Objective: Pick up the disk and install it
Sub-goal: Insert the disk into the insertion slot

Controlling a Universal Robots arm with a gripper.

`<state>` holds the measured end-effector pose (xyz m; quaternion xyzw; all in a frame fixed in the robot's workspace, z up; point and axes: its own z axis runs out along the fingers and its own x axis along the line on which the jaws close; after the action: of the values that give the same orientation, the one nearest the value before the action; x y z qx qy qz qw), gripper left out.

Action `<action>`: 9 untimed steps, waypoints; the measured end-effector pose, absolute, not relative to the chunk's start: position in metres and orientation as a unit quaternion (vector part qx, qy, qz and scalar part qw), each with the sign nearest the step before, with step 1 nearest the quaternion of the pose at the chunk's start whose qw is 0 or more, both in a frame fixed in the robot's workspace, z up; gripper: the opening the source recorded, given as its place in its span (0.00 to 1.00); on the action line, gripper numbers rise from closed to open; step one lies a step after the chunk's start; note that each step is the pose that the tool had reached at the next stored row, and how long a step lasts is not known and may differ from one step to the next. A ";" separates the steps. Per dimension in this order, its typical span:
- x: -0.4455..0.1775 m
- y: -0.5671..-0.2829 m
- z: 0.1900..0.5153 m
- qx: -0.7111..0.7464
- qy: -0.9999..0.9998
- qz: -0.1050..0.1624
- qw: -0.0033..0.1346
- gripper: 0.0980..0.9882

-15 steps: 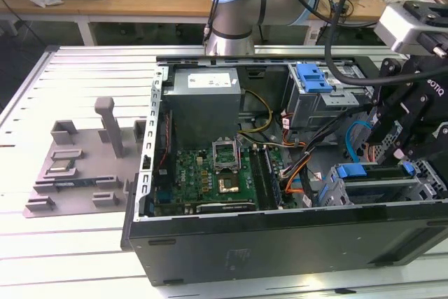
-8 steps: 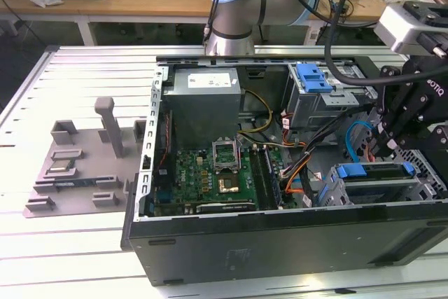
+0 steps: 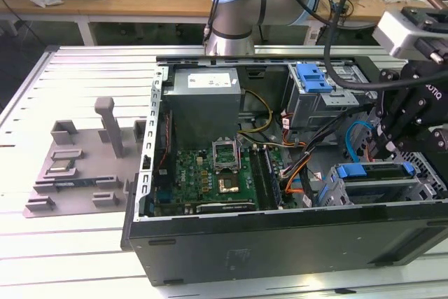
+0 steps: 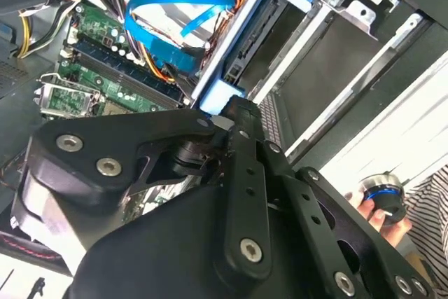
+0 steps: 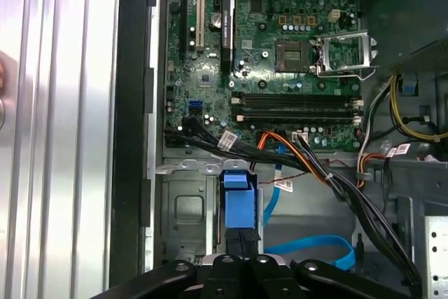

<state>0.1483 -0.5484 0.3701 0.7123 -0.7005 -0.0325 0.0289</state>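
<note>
**Gripper tips above the disk's blue frame, disk sitting in its bay**

Your gripper (image 5: 243, 239) hangs over the open PC case (image 3: 280, 236), above the drive bay (image 3: 423, 185) in the near corner at the exterior view's right. Its fingers are together, w/ no gap btw them in the first wrist view. You can't tell whether the tips pinch a thin lip of the blue end tab of the disk (image 3: 371, 171), only rest against it, or don't touch it at all.

The disk sits inside that bay. Only its long edge & blue frame show, since the bay walls hide the rest. It looks in or nearly in its slot, but whether it's fully seated can't be told.

Inside the case:
- A grey power supply box (image 3: 203, 99) on the far side.
- A green circuit board (image 3: 210, 176) on the floor.
- Cables, incl. a blue flat cable (image 4: 175, 5) looping beside the bay, prob. routed there to reach the drives.
- A second bay (image 3: 329, 106) further back, holding a blue caddy (image 3: 313, 78).

Outside the case, a grey tray (image 3: 77, 173) of moulded holders sits on the table (image 3: 70, 75) at the exterior view's left.
</note>
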 end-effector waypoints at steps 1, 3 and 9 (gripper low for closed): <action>0.150 -0.548 0.367 0.712 -0.701 -0.033 0.029 0.01; 0.153 -0.548 0.362 0.712 -0.701 -0.033 0.029 0.01; 0.164 -0.548 0.345 0.712 -0.701 -0.033 0.029 0.01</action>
<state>0.1641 -0.5483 0.3447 0.7123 -0.7005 -0.0325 0.0289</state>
